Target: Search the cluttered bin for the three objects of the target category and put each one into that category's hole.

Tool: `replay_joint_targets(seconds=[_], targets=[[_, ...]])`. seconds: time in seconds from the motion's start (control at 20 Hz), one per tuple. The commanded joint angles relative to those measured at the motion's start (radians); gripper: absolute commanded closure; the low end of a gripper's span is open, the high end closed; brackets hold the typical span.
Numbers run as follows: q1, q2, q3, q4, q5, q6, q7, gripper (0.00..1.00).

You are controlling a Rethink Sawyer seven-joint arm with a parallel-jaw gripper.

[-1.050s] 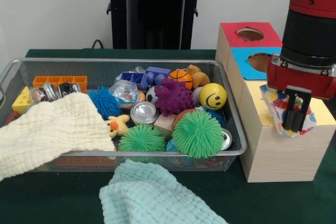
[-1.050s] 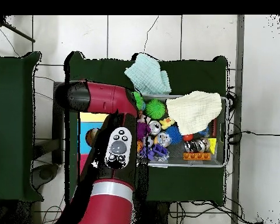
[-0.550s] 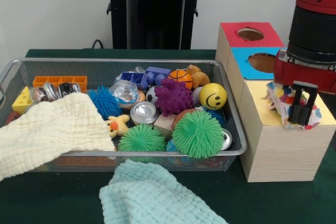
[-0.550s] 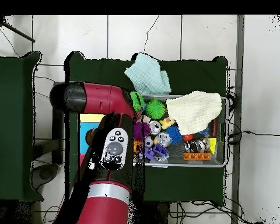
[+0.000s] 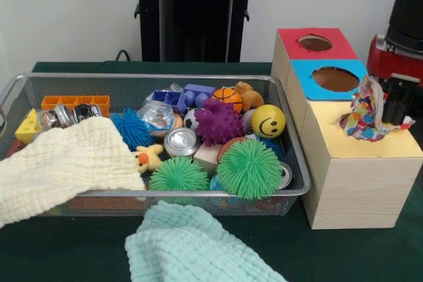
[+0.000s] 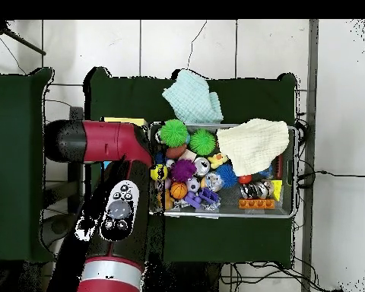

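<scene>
Patterned cloth (image 5: 365, 120) on yellow hole | gripper (image 5: 398, 102) beside it

Robot lab: pedestal (image 5: 196, 14), sorting box (image 5: 344, 130) (tiled floor (image 6: 216, 46)).

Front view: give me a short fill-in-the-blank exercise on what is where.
The multicoloured patterned cloth lies on the wooden box's ___ panel.
The yellow smiley ball sits inside the wire mesh ___.
Outside it, nearest the camera, lies the ___ green knitted cloth.
Missing words: yellow; bin; pale
</scene>
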Motion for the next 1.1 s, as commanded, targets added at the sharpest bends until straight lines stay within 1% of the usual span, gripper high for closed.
replay_joint_targets(seconds=[0.05,0.15,0.35,0.5,0.65,0.7,0.8,0.85,0.95,1.0,1.1], targets=[[-0.039,0.038,0.020,0.146,-0.085,0.056,0.062,1.00],[-0.066,0.091,0.042,0.144,-0.083,0.004,0.051,1.00],[-0.118,0.198,0.079,0.095,-0.101,-0.078,0.003,1.00],[-0.138,0.241,0.091,0.068,-0.148,-0.182,-0.035,1.00],[-0.159,0.273,0.110,0.058,-0.173,-0.262,-0.048,1.00],[-0.170,0.279,0.126,0.062,-0.171,-0.285,-0.049,1.00],[-0.155,0.292,0.111,0.049,-0.165,-0.255,-0.020,1.00],[-0.141,0.305,0.092,0.029,-0.163,-0.226,-0.001,1.00],[-0.130,0.333,0.082,0.015,-0.158,-0.225,0.029,1.00],[-0.137,0.352,0.094,0.013,-0.147,-0.231,0.041,1.00],[-0.182,0.397,0.160,0.022,-0.126,-0.297,0.034,1.00]])
